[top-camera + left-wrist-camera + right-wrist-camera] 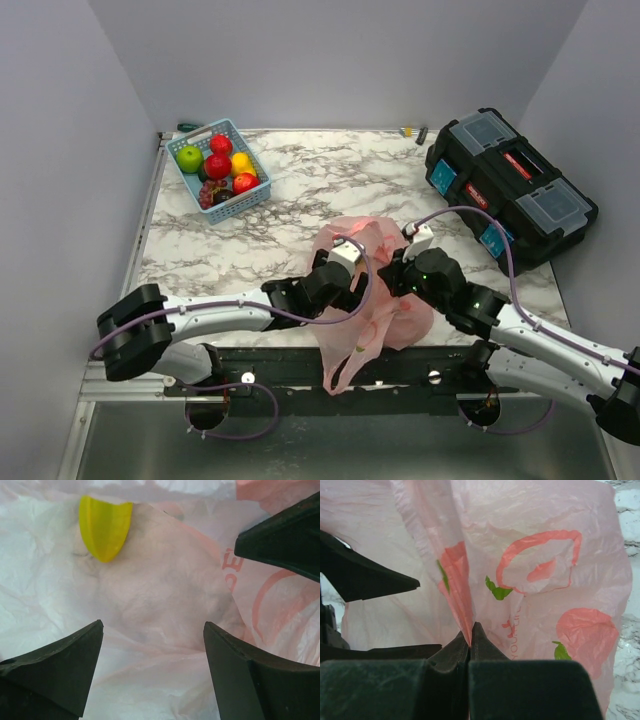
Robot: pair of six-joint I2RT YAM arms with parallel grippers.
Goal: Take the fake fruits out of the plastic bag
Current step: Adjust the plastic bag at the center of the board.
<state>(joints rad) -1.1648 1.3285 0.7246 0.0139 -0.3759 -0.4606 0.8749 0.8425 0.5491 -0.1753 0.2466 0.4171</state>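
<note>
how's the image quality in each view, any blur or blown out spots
Top external: even light, sharp, small glints on the fake fruits in the blue basket. Left wrist: glow through the plastic bag washes out the top; the yellow fruit is crisp, the left gripper near-black. Right wrist: bag backlit, print clear; the right gripper dark and soft.
</note>
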